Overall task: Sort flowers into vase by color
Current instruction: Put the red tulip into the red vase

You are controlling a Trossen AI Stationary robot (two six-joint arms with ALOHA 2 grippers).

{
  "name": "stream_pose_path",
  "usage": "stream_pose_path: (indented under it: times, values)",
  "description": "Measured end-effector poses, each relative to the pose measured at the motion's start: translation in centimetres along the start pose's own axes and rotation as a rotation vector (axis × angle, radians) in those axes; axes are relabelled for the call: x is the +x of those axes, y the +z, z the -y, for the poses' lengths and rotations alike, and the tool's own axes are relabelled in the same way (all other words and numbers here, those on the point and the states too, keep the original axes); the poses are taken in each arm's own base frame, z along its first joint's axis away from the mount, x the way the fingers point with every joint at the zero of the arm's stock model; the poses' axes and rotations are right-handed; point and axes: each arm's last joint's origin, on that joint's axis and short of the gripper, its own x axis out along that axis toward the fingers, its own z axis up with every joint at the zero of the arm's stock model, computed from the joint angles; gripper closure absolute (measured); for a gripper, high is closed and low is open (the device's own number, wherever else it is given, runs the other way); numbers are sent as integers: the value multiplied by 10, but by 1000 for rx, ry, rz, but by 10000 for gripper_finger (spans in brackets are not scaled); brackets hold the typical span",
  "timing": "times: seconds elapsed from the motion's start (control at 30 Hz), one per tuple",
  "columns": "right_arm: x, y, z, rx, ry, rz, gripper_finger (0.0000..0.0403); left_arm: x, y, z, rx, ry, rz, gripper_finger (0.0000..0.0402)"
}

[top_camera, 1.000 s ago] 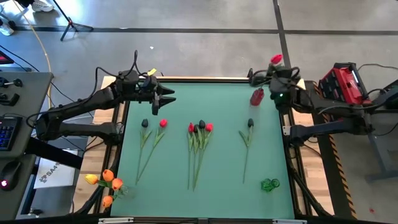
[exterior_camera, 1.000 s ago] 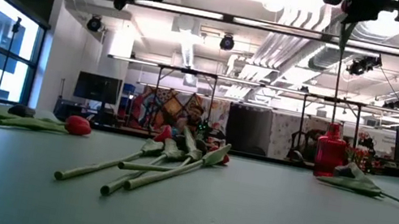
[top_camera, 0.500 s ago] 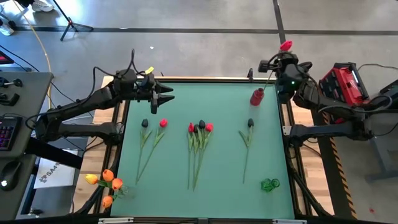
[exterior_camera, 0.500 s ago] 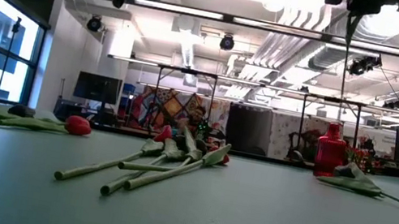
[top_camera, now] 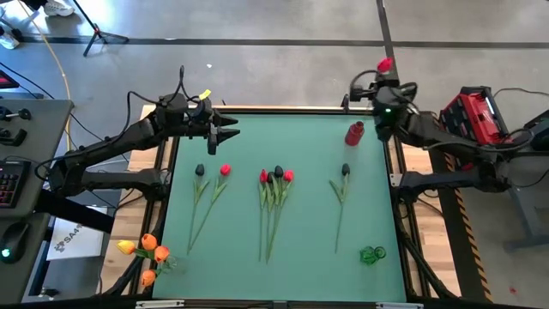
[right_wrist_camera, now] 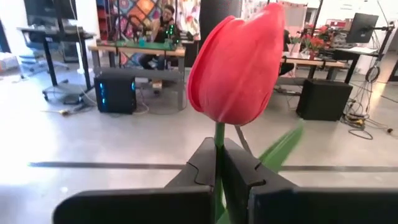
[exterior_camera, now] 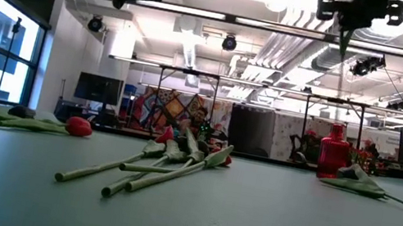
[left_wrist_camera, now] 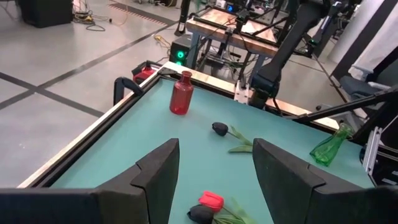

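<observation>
My right gripper (top_camera: pixel 383 84) is high over the table's far right corner, shut on a red tulip whose head (top_camera: pixel 384 65) shows above it; in the low view its stem (exterior_camera: pixel 342 43) hangs a short way below the gripper (exterior_camera: pixel 353 11). The red vase (top_camera: pixel 355 133) stands below it, near the far right corner. My left gripper (top_camera: pixel 228 130) hovers open over the far left part of the table. A black and a red tulip (top_camera: pixel 211 172), a mixed bunch (top_camera: pixel 274 180) and a single black tulip (top_camera: pixel 345 171) lie flat on the mat. A green vase (top_camera: pixel 372 254) lies near the near right corner. My right gripper pinches the tulip's green stem (right_wrist_camera: pixel 219 134) between its two fingers, just under the red head (right_wrist_camera: pixel 239 65). The fingers point about level toward the room beyond the far edge and lie across the stem. The tulip is lifted clear and upright, a leaf (right_wrist_camera: pixel 283 146) beside the fingers.
Orange tulips (top_camera: pixel 147 254) stand in a clear vase off the table's near left corner. The left wrist view shows the red vase (left_wrist_camera: pixel 181 93), the black tulip (left_wrist_camera: pixel 219 129) and the green vase (left_wrist_camera: pixel 329 147) across the mat. Bare mat lies along the near edge.
My right gripper has carried the red tulip up and toward the far edge, staying shut on it. The stem, which hung down to the red vase, now ends high above it. My left gripper has stayed open, nearly still.
</observation>
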Motion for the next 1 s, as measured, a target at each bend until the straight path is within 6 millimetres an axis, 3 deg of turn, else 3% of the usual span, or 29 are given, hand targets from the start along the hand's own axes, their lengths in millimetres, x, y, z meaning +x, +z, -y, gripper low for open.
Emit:
stream_pose_path:
  times: [0.2, 0.6, 1.0]
  values:
    - [-2, 0, -6, 21, 17, 11, 403, 0, 0, 0, -2, 0, 0, 211]
    - [-12, 26, 4, 17, -13, 115, 403, 0, 0, 0, -1, 1, 3, 211]
    - [-8, 3, 4, 19, -22, 11, 403, -1, 5, -4, -10, 32, 53, 211]
